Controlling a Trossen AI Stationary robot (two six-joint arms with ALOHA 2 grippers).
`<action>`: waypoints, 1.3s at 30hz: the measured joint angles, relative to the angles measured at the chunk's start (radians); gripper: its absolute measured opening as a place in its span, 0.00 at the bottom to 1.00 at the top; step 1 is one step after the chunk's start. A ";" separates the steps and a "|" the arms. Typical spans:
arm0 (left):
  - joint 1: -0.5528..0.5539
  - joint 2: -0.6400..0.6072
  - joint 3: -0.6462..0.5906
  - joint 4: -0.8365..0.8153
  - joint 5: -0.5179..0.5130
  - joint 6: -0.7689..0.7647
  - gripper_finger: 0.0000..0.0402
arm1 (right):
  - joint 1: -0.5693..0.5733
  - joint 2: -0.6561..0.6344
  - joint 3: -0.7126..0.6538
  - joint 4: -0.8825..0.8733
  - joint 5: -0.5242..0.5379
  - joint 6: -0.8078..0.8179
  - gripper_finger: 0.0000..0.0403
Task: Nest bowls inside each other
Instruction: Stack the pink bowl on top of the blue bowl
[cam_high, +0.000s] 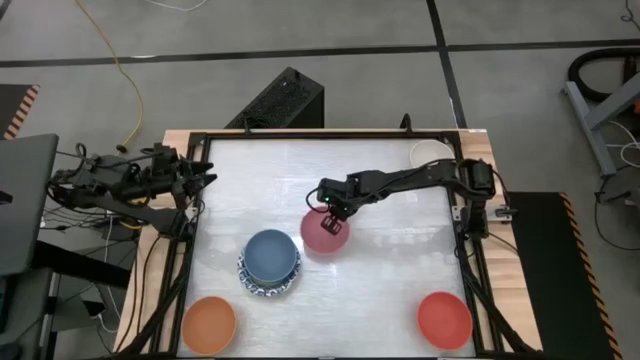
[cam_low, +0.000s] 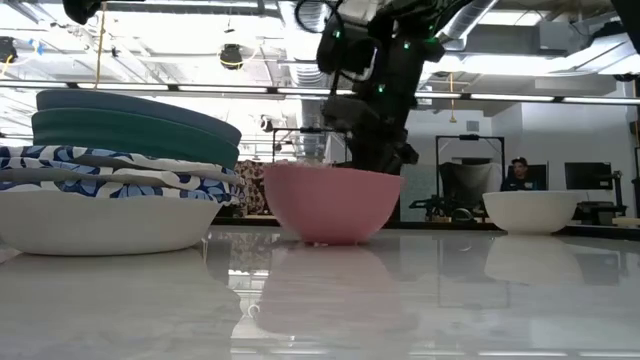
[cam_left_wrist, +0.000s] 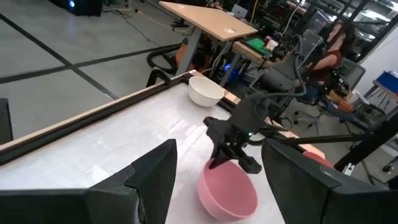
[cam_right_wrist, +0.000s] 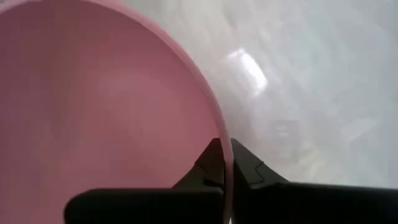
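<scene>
White table (cam_high: 400, 260), black box (cam_high: 282, 100), yellow cable (cam_high: 128, 75), seated person (cam_left_wrist: 333, 46)

Right gripper (cam_high: 334, 214) clamped mid-table, left gripper (cam_high: 205, 178) parted at left edge.

White glossy tabletop (cam_high: 390, 260), dark frame round it. Standing on it: pink bowl (cam_high: 325, 232) near the middle; just beside it a stack of bowls (cam_high: 269, 263), blue one uppermost; orange bowl (cam_high: 209, 324) and red bowl (cam_high: 444, 319) at the near corners; white bowl (cam_high: 430, 153) at the far right corner.
</scene>
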 joint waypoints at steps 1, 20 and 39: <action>0.000 0.000 0.000 0.000 -0.001 0.000 0.56 | 0.000 -0.006 0.001 -0.002 0.005 0.012 0.03; 0.000 0.000 0.001 -0.008 -0.084 0.000 0.56 | 0.046 0.051 0.440 0.125 -0.047 -0.048 0.02; 0.000 0.002 0.001 -0.033 -0.071 -0.078 0.56 | 0.126 0.432 0.915 -0.178 -0.141 -0.124 0.02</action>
